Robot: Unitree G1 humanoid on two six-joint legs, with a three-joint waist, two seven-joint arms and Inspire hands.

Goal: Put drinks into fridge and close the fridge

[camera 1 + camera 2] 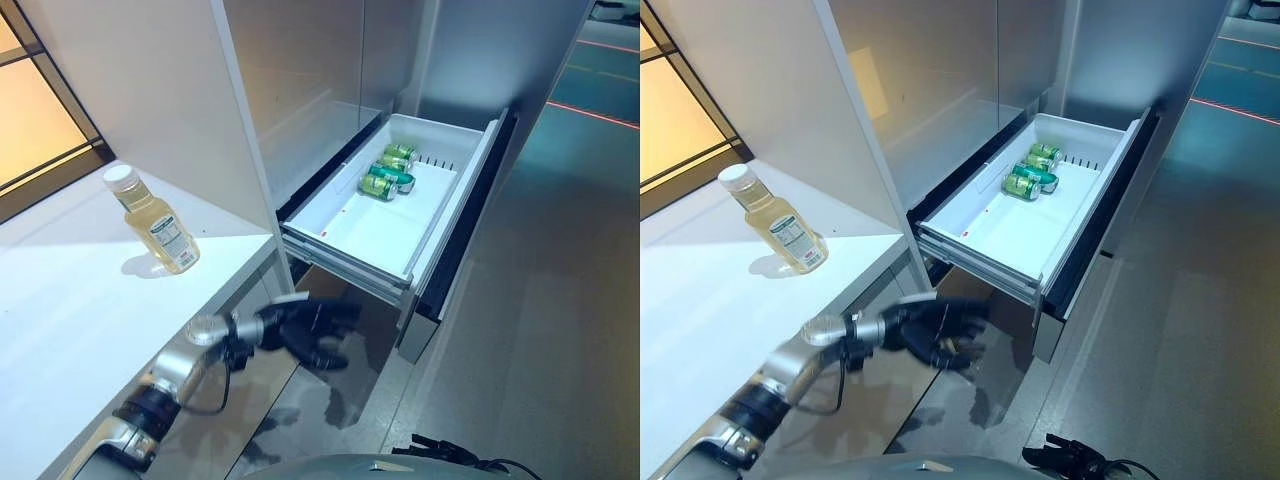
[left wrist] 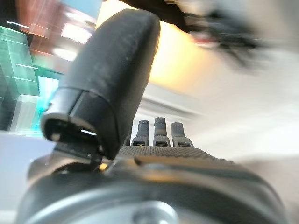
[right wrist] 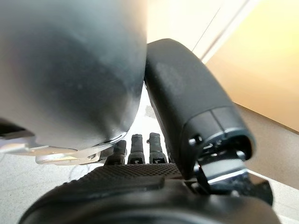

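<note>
A clear bottle of yellow drink (image 1: 155,220) with a white cap stands upright on the white counter (image 1: 70,310) at the left. Three green cans (image 1: 390,172) lie on their sides at the far end of the fridge's pulled-out white drawer (image 1: 385,230). My left hand (image 1: 310,332) hangs below the counter's edge, just in front of and under the drawer's near corner. Its fingers are spread and relaxed, and it holds nothing; its own wrist view shows straight fingers (image 2: 159,133). My right hand (image 3: 135,179) appears in its wrist view and at the bottom edge of both eye views, fingers straight and empty.
The fridge's white side wall (image 1: 150,90) rises behind the bottle, between counter and drawer. The drawer's dark front panel (image 1: 455,250) juts out over the grey floor (image 1: 540,330) at the right. A window frame (image 1: 40,170) borders the counter's far left.
</note>
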